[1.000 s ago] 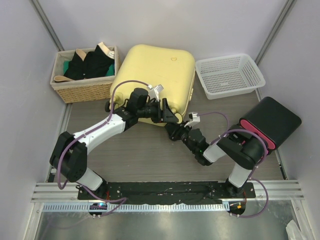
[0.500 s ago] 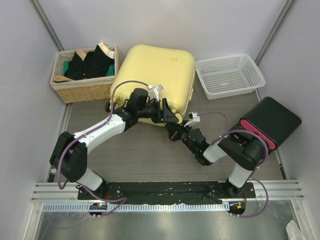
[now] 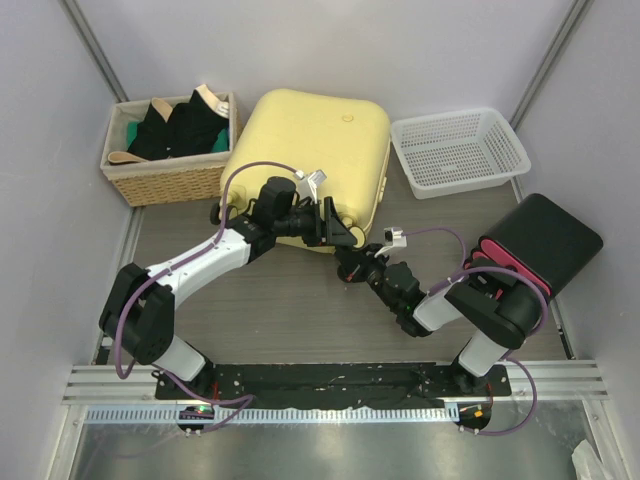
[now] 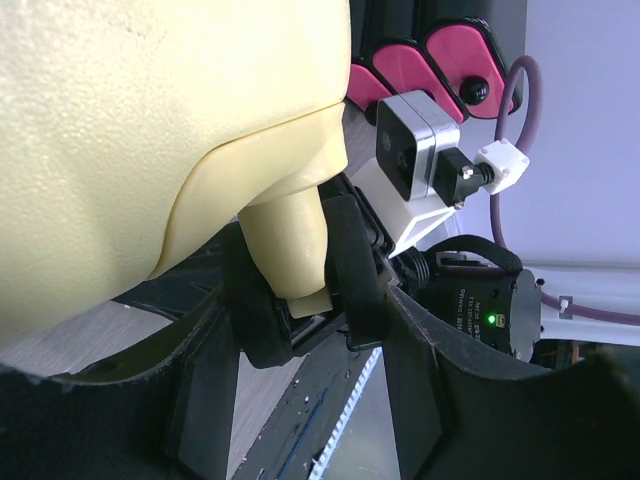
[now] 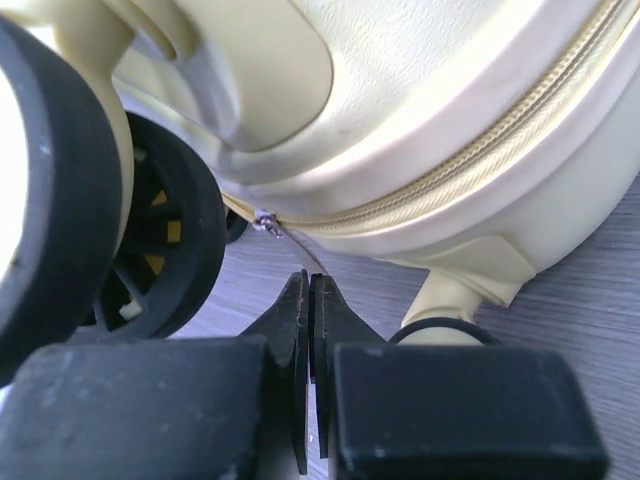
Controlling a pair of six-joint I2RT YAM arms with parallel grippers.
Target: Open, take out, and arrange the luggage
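- Right gripper (image 5: 310, 300): jaws together, pinching the thin zip pull (image 5: 297, 252) just ahead of its tips; a black wheel (image 5: 150, 250) sits close beside.
- Left gripper (image 4: 300, 300): fingers on either side of a yellow foot (image 4: 290, 235), apparently clamped on it.
- Luggage (image 3: 305, 150): zipped, lying just beyond both grippers.

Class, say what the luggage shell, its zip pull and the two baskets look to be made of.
The luggage shell: probably hard plastic, matte, pebbled grain; zip pull: thin bare metal, silvery glint; brown basket: woven wicker, visible weave; white basket: likely moulded plastic, open grid mesh.
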